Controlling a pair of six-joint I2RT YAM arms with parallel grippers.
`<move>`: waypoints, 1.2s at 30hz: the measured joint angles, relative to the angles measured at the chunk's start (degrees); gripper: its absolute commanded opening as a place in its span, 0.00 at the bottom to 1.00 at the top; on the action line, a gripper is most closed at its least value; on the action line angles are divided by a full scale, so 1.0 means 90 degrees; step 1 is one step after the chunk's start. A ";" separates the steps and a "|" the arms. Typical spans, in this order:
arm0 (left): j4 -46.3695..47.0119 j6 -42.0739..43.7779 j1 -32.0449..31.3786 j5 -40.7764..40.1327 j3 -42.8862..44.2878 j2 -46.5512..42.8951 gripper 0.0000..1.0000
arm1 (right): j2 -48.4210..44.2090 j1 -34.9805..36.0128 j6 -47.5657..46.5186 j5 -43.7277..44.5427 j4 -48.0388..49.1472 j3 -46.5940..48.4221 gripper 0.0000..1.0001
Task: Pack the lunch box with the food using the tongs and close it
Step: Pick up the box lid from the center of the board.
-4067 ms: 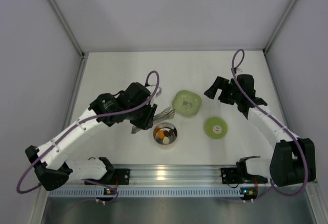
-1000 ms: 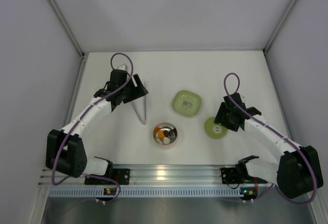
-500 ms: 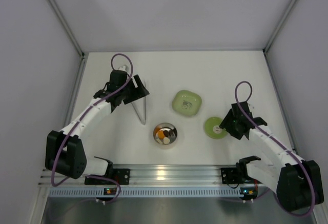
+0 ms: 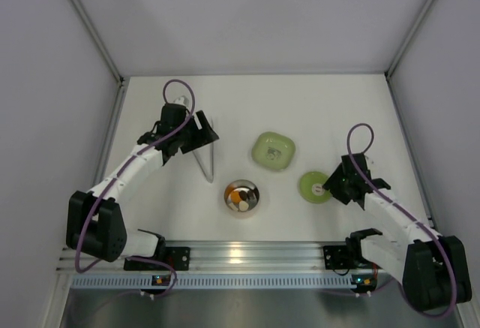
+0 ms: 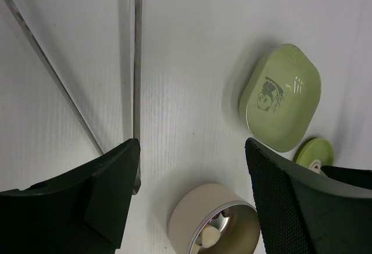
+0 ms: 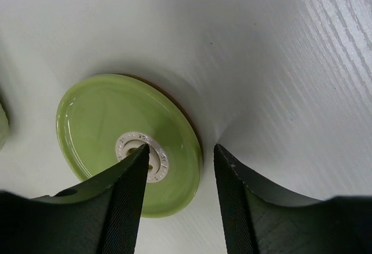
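Right fingers [image 6: 125, 201] have dropped to the lid [image 6: 99, 114] beside the filled lunch box [image 4: 242, 196], narrowing but still spread astride its rim; left fingers [image 5: 110, 178] spread above the tongs [image 4: 208, 164] on the table [image 4: 300, 103]; packing looks done, closing next.

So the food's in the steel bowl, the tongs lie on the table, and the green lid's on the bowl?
No: the green lid lies on the table right of the steel bowl, not on it; the top view shows it. The rest stands.

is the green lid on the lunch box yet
No, the green lid lies flat on the table, apart from the open lunch box.
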 measured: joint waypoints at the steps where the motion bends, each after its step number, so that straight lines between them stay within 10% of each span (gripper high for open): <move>1: 0.0002 0.0000 0.0000 0.0000 -0.0005 0.0000 0.78 | -0.0034 -0.0015 0.0024 0.0000 0.0063 -0.0051 0.47; 24: 0.0000 0.0000 0.0000 -0.0010 -0.0143 0.0000 0.78 | -0.0471 -0.0194 0.0384 -0.0282 0.1671 -0.0852 0.01; 36: -0.0005 0.0002 0.0000 -0.0010 -0.0211 -0.0070 0.78 | -0.1018 -0.0197 0.0041 -0.0301 0.1277 -0.0789 0.00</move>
